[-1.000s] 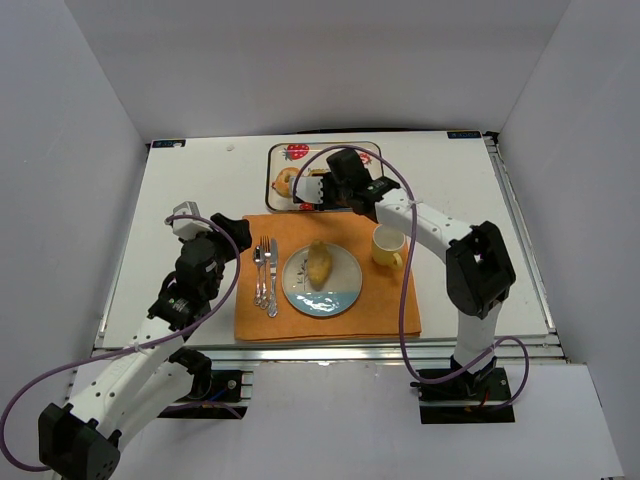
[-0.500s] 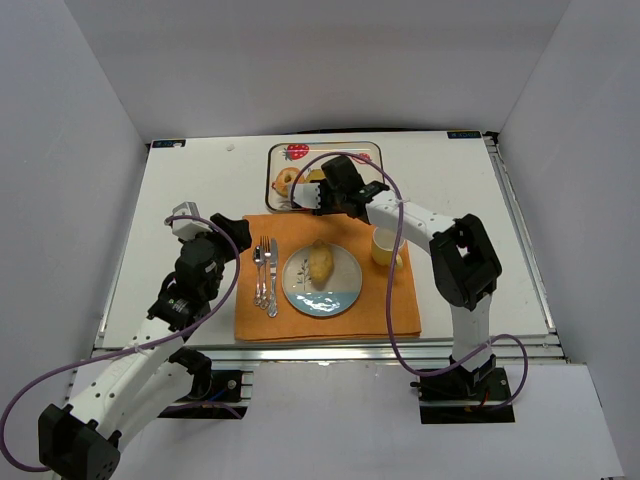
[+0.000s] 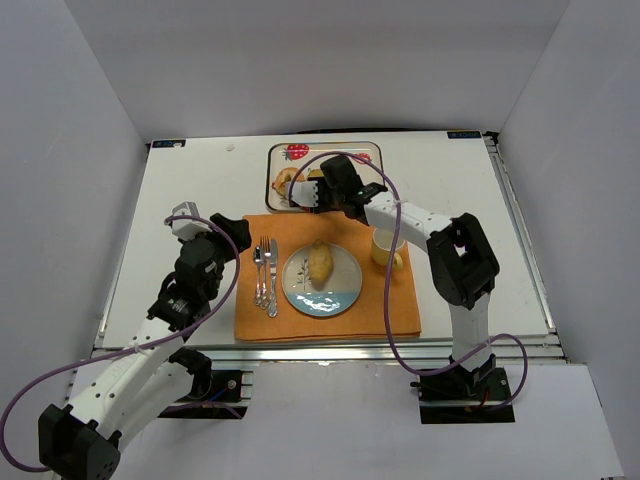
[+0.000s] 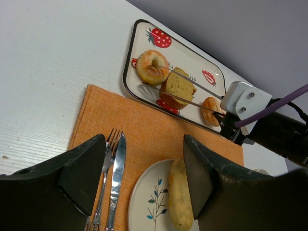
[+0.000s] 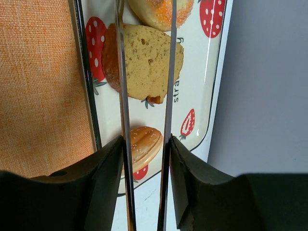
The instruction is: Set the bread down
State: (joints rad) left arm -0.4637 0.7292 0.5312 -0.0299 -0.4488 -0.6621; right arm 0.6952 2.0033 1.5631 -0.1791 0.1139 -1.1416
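A long bread roll lies on the white plate on the orange placemat; it also shows in the left wrist view. My right gripper is shut on metal tongs, whose two arms reach over the strawberry tray. The tong arms straddle a brown bread slice, with a sesame bun below them and a round bun at their tips. My left gripper hangs open and empty above the placemat's left edge, left of the fork and knife.
A fork and a knife lie on the placemat left of the plate. A yellow mug stands right of the plate, close under my right forearm. White walls enclose the table.
My right gripper has shifted slightly left with the tongs over the tray, and its forearm has swung in above the mug. The left arm and the roll on the plate have not moved.
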